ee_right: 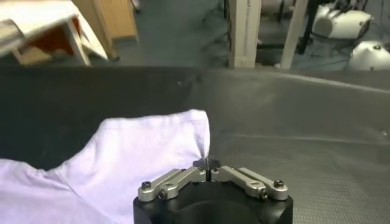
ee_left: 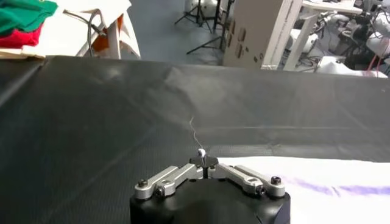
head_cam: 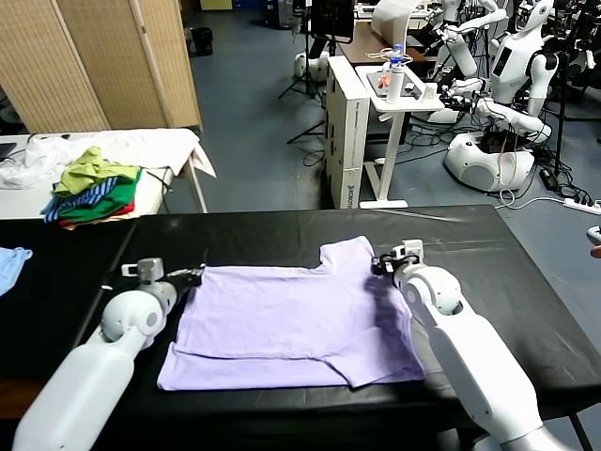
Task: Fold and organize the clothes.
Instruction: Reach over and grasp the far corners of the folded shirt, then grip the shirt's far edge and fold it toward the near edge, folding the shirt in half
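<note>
Pale lavender T-shirt (head_cam: 291,324) lies spread flat on the black table (head_cam: 507,272), roughly centered in front of the robot in the head view. It is partly folded: a layer doubled over along the near hem, one sleeve sticking up toward the far side right of centre. No print visible on the upper face from the head view; a faint purple streak shows on the cloth in the left wrist view.

Left gripper (head_cam: 195,274) sits at the shirt's far left corner, low on the table. In the left wrist view its fingers (ee_left: 204,161) are pressed together right at the cloth's edge (ee_left: 304,176), pinching the corner of the T-shirt; a thin loose thread rises from the fingertips.

Right gripper (head_cam: 379,264) sits at the right side of the shirt beside the raised sleeve. In the right wrist view the fingers (ee_right: 207,164) are closed on the sleeve's edge (ee_right: 152,146), cloth meeting the tips directly. Both arms reach in from the near edge, left arm on the left, right arm on the right.

Outward: light blue cloth (head_cam: 11,263) at the table's left edge, well apart from the shirt. Behind, on a white table (head_cam: 160,150), a pile of green, yellow, striped and red garments (head_cam: 94,188). A wicker folding screen (head_cam: 103,61) stands behind that. Far right, other white robots (head_cam: 507,85) and a white desk (head_cam: 394,103) on grey floor.
</note>
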